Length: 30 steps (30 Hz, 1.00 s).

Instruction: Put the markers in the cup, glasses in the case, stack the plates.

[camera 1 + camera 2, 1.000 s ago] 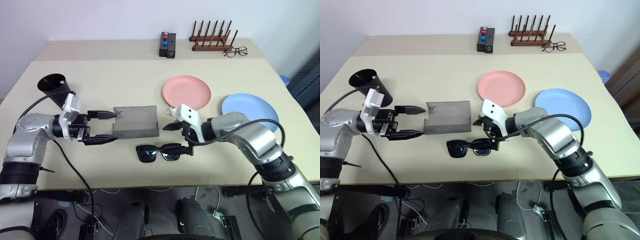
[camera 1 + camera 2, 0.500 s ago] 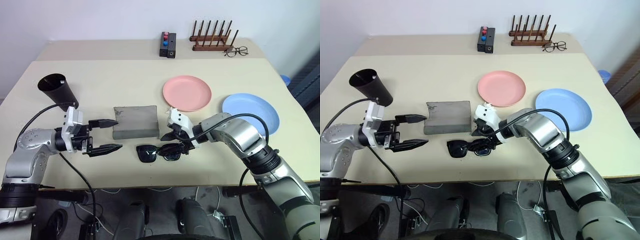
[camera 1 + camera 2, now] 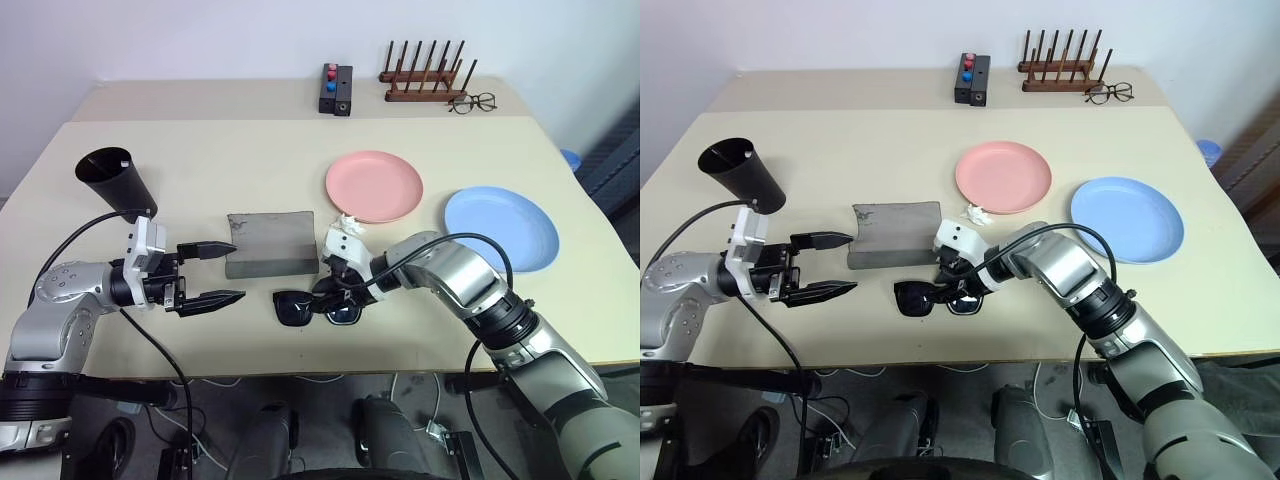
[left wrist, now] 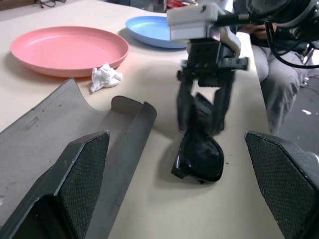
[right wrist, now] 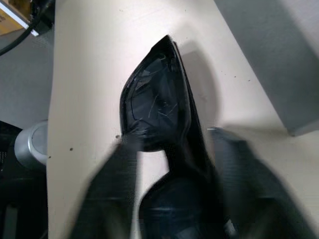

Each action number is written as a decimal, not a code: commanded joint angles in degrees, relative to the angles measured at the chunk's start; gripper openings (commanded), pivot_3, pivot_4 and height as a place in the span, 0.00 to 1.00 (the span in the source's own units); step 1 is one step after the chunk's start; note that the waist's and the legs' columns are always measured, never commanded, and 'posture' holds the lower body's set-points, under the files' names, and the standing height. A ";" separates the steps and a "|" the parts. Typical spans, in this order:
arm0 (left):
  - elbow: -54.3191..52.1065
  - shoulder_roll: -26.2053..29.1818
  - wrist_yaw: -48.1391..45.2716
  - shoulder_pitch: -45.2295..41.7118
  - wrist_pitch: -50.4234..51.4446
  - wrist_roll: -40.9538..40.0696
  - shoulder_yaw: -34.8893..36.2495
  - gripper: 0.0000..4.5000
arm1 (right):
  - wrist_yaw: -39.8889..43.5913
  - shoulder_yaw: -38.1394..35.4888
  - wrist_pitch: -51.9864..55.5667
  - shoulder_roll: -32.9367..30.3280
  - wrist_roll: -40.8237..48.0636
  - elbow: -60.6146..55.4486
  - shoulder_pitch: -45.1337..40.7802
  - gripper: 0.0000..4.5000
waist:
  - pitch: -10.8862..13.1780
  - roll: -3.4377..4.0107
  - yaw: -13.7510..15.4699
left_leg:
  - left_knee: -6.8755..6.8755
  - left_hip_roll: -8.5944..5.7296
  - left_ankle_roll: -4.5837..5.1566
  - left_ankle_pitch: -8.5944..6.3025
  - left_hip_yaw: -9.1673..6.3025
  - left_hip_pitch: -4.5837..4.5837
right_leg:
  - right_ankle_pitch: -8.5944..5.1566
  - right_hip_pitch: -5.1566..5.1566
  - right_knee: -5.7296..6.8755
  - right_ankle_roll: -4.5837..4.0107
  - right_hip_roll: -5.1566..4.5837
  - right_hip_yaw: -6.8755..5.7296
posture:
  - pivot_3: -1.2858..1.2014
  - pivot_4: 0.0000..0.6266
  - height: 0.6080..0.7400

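The black glasses [image 3: 305, 306] lie on the table in front of the grey case [image 3: 270, 243], whose flap lies open. My right gripper [image 3: 337, 290] points down onto their right half, its fingers [image 4: 185, 102] closing on the frame. To the left of the case my left gripper [image 3: 238, 270] is open and holds nothing. The black cup [image 3: 115, 180] stands upright behind it. A pink plate [image 3: 373, 185] and a blue plate [image 3: 500, 225] sit side by side and apart on the right. The markers are out of view.
A crumpled bit of white paper [image 3: 347, 222] lies between the case and the pink plate. On the back table are a black box with red and blue knobs [image 3: 335, 90], a wooden rack [image 3: 425, 75] and clear spectacles [image 3: 472, 102].
My right gripper has sunk onto the glasses and its fingers are closing around the frame. The left gripper stays open beside the case.
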 commanded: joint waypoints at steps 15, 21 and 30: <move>-1.05 0.38 -0.55 -0.19 0.47 -0.93 1.99 1.00 | 3.13 -2.20 1.30 -2.31 1.72 -4.02 -2.45 0.00 | -0.02 0.03 0.14 | -0.13 0.04 -0.07 0.04 -0.01 0.17 | 0.13 0.09 -0.04 -0.20 0.05 -0.01 | 0.52 0.24 1.00; -0.58 0.16 -0.50 -0.90 1.17 -1.15 1.77 1.00 | 4.96 -6.38 4.40 -3.26 4.85 -2.93 -6.99 0.00 | -0.01 0.04 0.03 | -0.24 0.03 -0.07 0.04 -0.01 0.15 | 0.13 0.06 -0.12 -0.20 0.04 -0.02 | 0.52 0.24 1.00; 1.01 0.32 -1.27 -2.44 1.55 -0.78 1.57 1.00 | 7.01 -11.68 7.63 -0.88 9.78 2.18 -14.95 0.00 | -0.01 0.04 -0.12 | -0.78 0.08 -0.36 0.21 0.00 0.09 | 0.15 -0.09 -0.53 -0.22 0.08 -0.02 | 0.52 0.24 1.00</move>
